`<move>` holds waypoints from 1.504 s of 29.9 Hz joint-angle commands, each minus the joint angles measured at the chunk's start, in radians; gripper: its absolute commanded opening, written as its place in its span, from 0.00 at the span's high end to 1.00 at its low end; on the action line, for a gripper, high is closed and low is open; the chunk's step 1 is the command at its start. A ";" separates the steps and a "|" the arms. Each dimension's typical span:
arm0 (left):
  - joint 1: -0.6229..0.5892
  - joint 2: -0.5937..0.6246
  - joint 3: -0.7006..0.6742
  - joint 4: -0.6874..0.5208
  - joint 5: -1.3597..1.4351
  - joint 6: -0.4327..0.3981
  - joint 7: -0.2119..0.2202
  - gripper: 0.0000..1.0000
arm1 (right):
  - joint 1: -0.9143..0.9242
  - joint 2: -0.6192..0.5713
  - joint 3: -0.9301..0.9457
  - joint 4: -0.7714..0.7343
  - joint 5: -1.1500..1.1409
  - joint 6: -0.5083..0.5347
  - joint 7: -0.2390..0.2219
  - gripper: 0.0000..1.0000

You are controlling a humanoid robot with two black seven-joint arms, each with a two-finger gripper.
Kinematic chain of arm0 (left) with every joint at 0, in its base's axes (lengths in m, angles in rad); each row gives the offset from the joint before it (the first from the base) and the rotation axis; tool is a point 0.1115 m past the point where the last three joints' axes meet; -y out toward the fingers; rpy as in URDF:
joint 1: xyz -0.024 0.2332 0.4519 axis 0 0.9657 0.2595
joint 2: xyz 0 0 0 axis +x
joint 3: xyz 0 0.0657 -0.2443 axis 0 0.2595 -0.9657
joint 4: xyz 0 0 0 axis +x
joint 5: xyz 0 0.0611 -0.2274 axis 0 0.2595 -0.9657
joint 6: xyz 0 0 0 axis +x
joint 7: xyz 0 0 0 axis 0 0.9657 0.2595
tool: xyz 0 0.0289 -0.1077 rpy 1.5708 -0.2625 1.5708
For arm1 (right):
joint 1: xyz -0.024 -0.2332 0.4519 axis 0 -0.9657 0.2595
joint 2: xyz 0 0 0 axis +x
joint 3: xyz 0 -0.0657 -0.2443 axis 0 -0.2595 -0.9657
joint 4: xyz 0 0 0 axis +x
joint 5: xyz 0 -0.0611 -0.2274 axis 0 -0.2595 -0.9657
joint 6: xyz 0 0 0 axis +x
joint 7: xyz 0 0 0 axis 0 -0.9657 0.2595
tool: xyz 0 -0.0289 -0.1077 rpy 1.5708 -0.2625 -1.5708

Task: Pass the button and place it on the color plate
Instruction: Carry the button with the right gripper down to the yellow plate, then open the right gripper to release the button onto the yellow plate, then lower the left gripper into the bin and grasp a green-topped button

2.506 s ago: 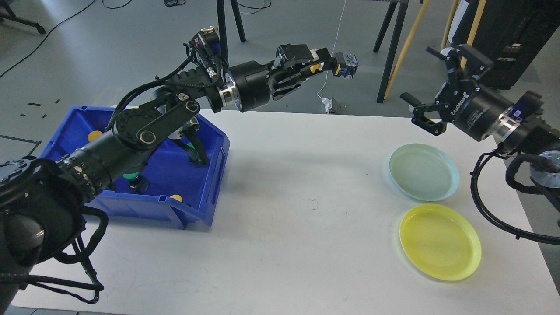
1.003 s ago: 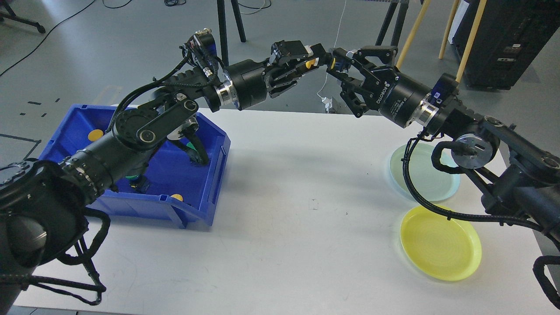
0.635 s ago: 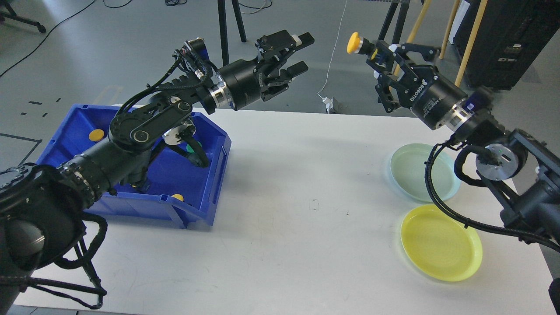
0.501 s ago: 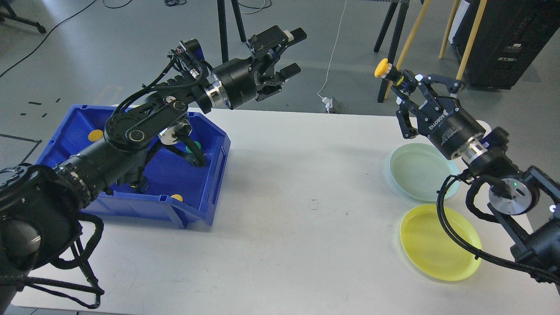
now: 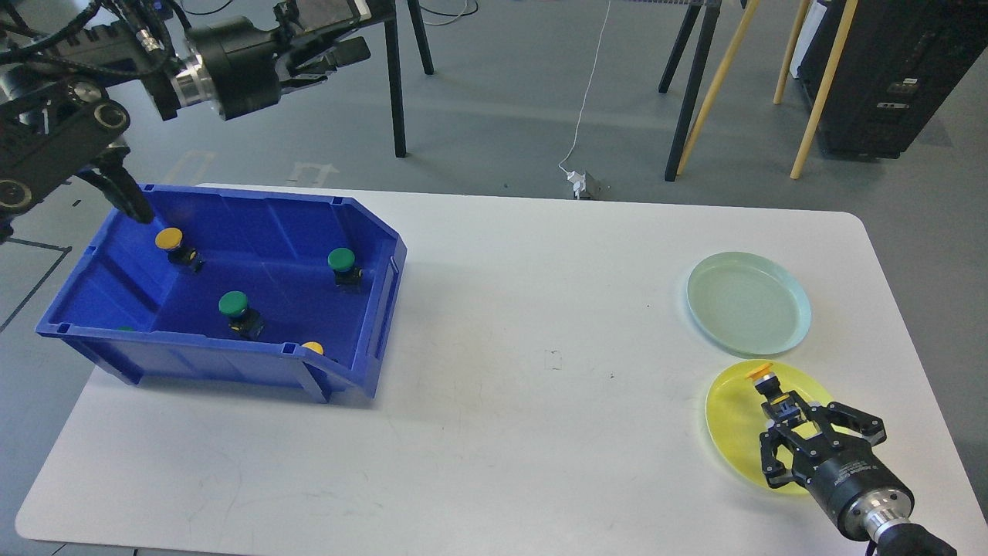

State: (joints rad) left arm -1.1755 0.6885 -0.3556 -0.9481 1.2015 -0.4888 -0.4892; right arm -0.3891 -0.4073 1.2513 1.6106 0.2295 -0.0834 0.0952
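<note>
Tabletop (image 5: 540, 324): yellow plate (image 5: 733, 432) lies directly under the right gripper (image 5: 803, 413). That arm enters low from the near right edge, wrist tilted forward. Its fingers are closed on the button's dark base. Yellow button (image 5: 762, 374) is held just above the plate. Judged light, rigid, smooth-capped; best held at the squarish base. Left gripper (image 5: 340, 31) is raised far off to the left, jaws apart, empty.

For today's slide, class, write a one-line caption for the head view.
Right pincer sets a yellow button over the yellow plate; more buttons wait in the blue bin.
</note>
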 commanded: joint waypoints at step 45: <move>0.142 -0.115 0.463 0.356 0.734 0.000 0.000 0.03 | 0.358 -0.166 0.200 -0.130 0.007 0.221 -0.005 0.00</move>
State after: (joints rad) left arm -1.0347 0.5755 0.1092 -0.5965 1.9374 -0.4887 -0.4887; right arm -0.0274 -0.5761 1.4509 1.4789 0.2362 0.1380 0.0901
